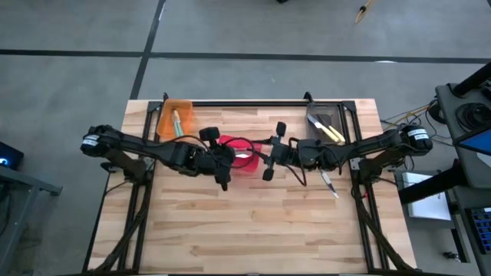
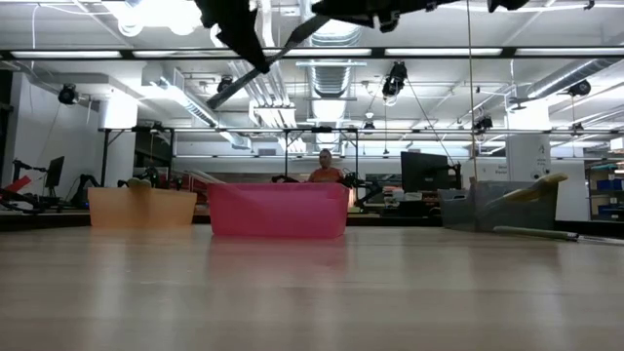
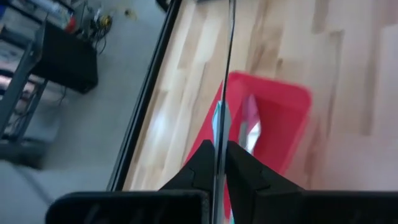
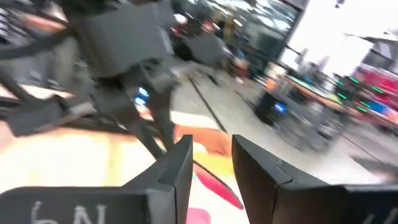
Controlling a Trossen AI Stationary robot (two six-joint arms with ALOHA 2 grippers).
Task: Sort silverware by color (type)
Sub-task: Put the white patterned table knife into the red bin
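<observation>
bins: three sitting on the table [image 1: 245, 230]: orange bin [image 1: 175, 115], red bin [image 3: 283, 109], grey bin [image 1: 326, 123]
loose utensil [image 1: 330, 182]: one lying near the table's right edge
held utensil [image 3: 219, 124]: one hanging
binned utensils: count not showing
person [image 2: 325, 168]: one standing behind

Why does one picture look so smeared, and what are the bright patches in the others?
Right wrist view: heavily smeared, the room streaked behind the right gripper. Left wrist view: glare washes the table pale; a slim utensil edge-on between the shut left gripper over the red bin. Low view: ceiling lights blow out white.
</observation>
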